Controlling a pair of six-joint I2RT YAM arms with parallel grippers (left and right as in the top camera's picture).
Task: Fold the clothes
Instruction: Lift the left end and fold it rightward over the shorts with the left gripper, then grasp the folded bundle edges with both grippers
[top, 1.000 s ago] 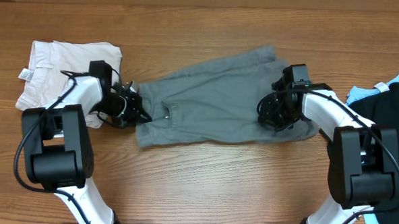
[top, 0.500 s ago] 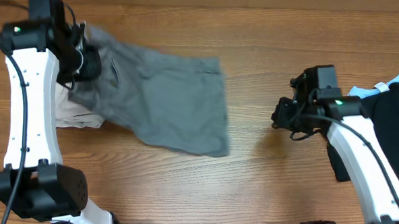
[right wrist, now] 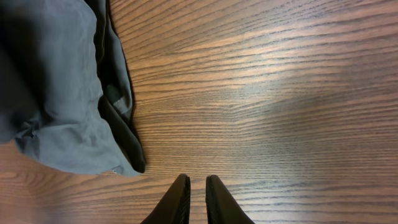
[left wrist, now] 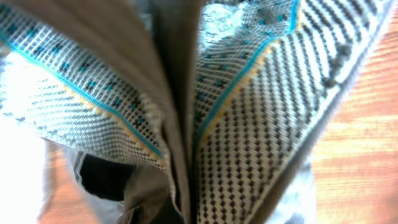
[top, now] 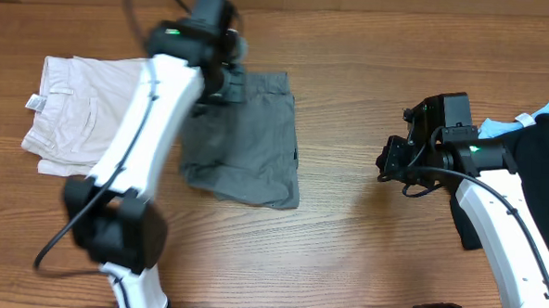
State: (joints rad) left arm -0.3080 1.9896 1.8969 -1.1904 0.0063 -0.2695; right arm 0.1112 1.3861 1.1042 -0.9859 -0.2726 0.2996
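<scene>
The grey shorts [top: 247,148] lie doubled over on the table [top: 363,260], near its middle-left and just beside the cream shorts [top: 72,108], as the left gripper [top: 222,77] stands at their far edge. Its wrist camera is filled with bunched grey cloth and checked pocket lining [left wrist: 261,112] gathered to a central crease, so it looks clamped on the shorts, though the fingers themselves are buried in fabric. The right gripper [right wrist: 198,199] hovers over bare wood well clear of the shorts' right edge, fingers nearly together and holding nothing; a black garment [top: 534,156] sits at the table's right end. The shorts read as light, soft and limp, the sort of cotton that sags and drags rather than holding a line, with the near edge already rumpled. The firmest places to hold are judged to be the waistband and the hemmed leg ends, where the cloth is layered. A pinch at a corner should carry the whole layer, while a pinch mid-panel would likely lift only the top ply.
</scene>
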